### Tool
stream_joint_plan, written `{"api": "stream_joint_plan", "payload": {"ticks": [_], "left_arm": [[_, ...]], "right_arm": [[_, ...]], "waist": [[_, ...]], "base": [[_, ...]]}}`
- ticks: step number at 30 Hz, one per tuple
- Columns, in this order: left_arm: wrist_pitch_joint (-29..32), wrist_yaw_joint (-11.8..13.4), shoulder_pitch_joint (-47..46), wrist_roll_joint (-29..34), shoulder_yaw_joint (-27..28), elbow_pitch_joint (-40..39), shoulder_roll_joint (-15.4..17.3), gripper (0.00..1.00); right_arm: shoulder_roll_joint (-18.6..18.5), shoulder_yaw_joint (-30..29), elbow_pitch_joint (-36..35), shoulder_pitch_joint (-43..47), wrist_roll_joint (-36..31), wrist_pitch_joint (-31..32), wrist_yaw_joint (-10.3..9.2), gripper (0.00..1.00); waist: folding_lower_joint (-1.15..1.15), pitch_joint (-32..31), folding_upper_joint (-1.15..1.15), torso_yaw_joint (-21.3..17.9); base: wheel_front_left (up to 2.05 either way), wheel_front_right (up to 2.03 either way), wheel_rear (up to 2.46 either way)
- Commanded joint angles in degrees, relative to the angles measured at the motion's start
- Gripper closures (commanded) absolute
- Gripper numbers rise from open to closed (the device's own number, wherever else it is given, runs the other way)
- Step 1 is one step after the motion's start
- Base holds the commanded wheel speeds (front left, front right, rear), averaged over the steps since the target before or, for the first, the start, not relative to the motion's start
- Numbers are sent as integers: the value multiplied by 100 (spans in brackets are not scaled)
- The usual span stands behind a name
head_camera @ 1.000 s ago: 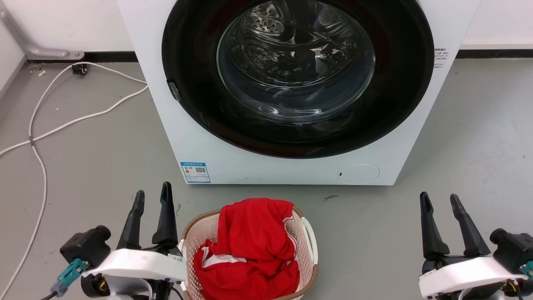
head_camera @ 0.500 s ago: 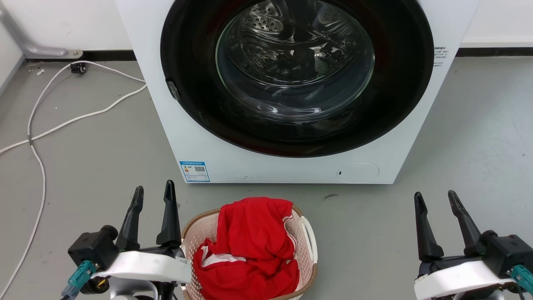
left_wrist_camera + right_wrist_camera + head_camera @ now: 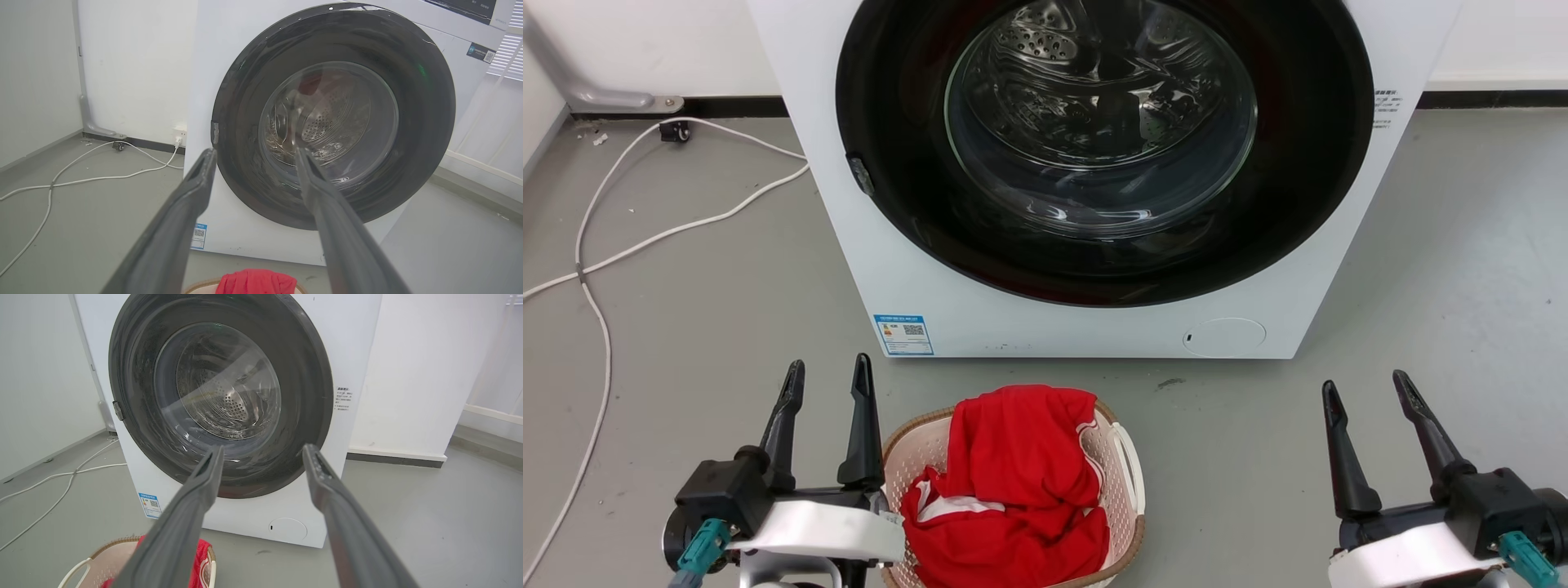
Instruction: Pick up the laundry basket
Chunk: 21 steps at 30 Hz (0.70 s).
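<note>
- Head view: the pale pink perforated plastic laundry basket (image 3: 911, 461) is set at bottom centre, heaped with red cloth (image 3: 1013, 482).
- The left gripper (image 3: 828, 365) is held parted just left of it.
- The right gripper (image 3: 1365, 382) is parted, lower right, well apart.

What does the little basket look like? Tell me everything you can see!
The laundry basket is small, rounded-square and looks like pale pink plastic, with tiny holes in its walls, a brown woven-look rim and a white handle on its right side. It stands upright on the grey floor in front of the washing machine, not touching it. A crumpled red cloth with white trim fills it and bulges over the rim. The left gripper is open beside it, holding nothing.
</note>
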Motion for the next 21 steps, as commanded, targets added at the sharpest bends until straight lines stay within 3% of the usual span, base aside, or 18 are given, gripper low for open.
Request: {"api": "stream_joint_plan", "payload": {"ticks": [1,21], "left_arm": [[-43,11,43,126,-6,-63,15,0],[-257,83,141,943,-39,-139,16,0]], "right_arm": [[-12,19,-69,71,-122,-50,-2,0],[-9,82,-209,194,-1033,-261,-2,0]], "waist": [[0,0,0,-5],[0,12,0,-42]], "base": [[0,0,0],[0,0,0]]}}
